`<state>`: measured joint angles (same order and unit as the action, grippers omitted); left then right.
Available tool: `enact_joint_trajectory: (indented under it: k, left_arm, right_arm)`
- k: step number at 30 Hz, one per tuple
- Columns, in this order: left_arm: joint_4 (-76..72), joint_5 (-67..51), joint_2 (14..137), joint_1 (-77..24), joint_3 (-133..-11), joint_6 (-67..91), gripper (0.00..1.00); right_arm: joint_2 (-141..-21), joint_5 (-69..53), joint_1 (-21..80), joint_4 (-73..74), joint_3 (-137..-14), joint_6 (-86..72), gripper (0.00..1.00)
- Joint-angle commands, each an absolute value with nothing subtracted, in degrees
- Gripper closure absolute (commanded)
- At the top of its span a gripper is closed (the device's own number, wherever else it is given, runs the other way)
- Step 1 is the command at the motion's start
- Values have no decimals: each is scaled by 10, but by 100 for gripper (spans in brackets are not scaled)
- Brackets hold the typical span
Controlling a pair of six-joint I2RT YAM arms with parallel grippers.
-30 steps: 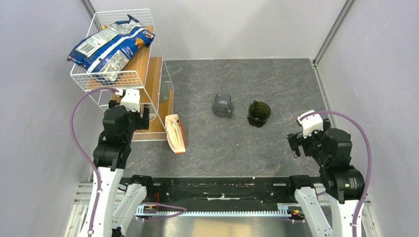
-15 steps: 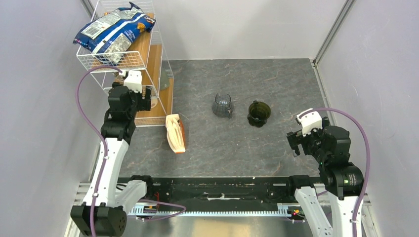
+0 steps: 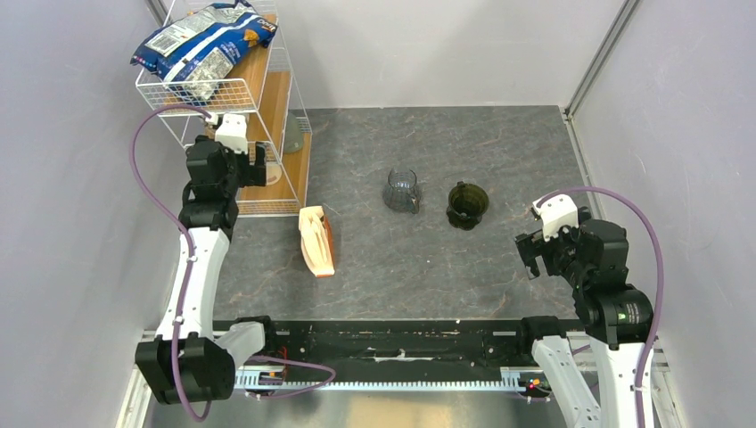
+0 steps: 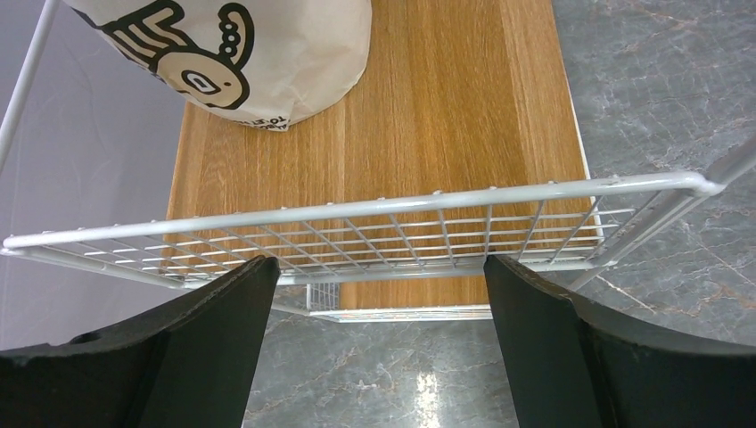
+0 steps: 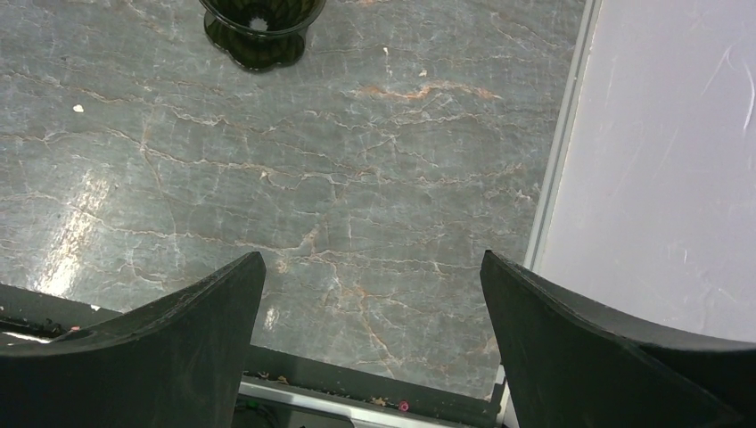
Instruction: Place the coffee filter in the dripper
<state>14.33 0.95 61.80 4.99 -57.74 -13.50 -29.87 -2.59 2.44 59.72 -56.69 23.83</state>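
Left arm (image 3: pixel 201 259) further forward; one dripper (image 3: pixel 467 204)

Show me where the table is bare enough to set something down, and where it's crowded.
Widest bare table: the front stretch between the packet and the right end effector, in front of the cup and dripper. Also free: the back strip behind those two, right of the rack. Crowded: the left edge around rack and packet; the cup-dripper gap is narrow.
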Motion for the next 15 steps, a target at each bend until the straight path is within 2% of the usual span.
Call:
enact_joint_trajectory:
  k: [1, 11, 15]
  left_arm:
    - [122, -12, 628, 78, -595, -141, 4]
    - [137, -44, 661, 97, -629, -139, 4]
    - [155, -64, 640, 98, -626, -153, 1]
  right_arm:
    - [-307, -28, 23, 574, -583, 230, 1]
    - [-330, -42, 23, 571, -594, 219, 1]
    - [-345, -55, 23, 573, -605, 213, 1]
